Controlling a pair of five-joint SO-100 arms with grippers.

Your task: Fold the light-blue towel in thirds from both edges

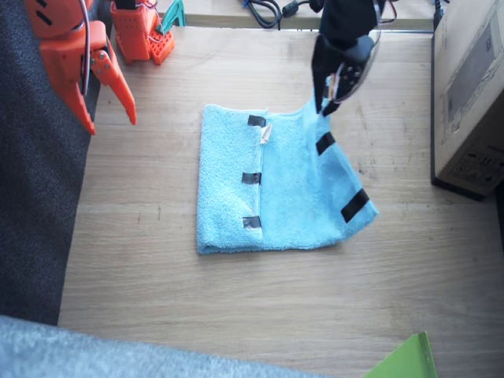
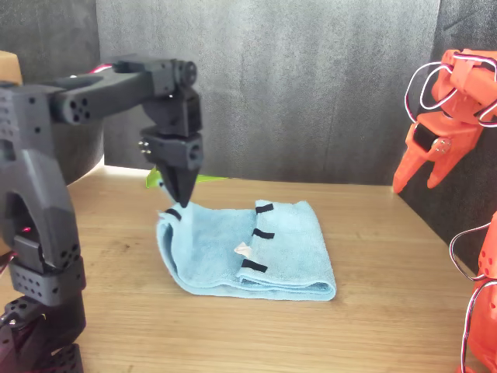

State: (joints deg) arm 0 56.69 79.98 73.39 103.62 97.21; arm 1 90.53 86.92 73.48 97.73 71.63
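Observation:
The light-blue towel lies mid-table. One short edge is folded onto the middle, with three black tape strips and a white tag showing on top. The other short edge is raised at its far corner. My left gripper, on the black arm, is shut on that corner and holds it above the table; the front view shows its tip pinching the cloth. My right gripper, on the orange arm, hangs open off to the towel's side and touches nothing.
A cardboard box stands close to the raised edge. Orange robot parts and cables sit at the table's far side. Dark grey fabric covers one side, and a lime-green sheet pokes in at the near edge.

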